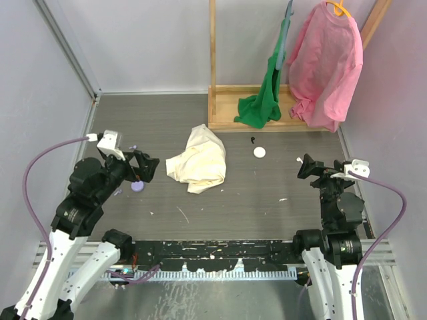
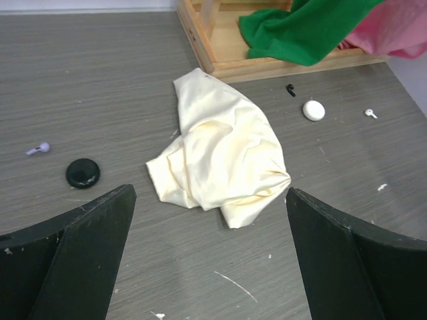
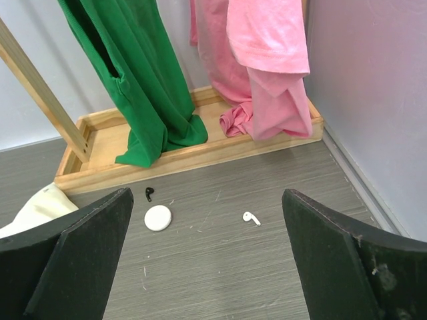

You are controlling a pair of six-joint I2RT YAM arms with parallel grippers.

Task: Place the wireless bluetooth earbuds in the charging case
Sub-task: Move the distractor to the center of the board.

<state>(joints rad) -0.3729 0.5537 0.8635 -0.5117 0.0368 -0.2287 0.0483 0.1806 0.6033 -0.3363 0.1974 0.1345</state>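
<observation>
Presently both end effectors stand wide open, with nothing between their fingers. The left end effector (image 1: pixel 148 170) is over the left side of the worktop (image 1: pixel 267 193), pointing toward a crumpled cream cloth (image 1: pixel 199 161) near the middle. The right end effector (image 1: pixel 308 167) is over the right side.

The round white case (image 1: pixel 259 152) lies flat just right of the cloth, in front of the wooden rack (image 1: pixel 220 123). A black earbud (image 1: pixel 252 140) lies just beyond the case, not touching it. A white earbud (image 1: pixel 298 160) lies to the case's right, apart from it and near the right end effector.

Left of the cloth, the left wrist view shows a purple earbud (image 2: pixel 39 149) and a dark disc (image 2: pixel 83 173), a little apart.

A green shirt (image 1: pixel 263 100) and a pink shirt (image 1: pixel 325 63) hang on the rack, their hems bunched in its tray.
</observation>
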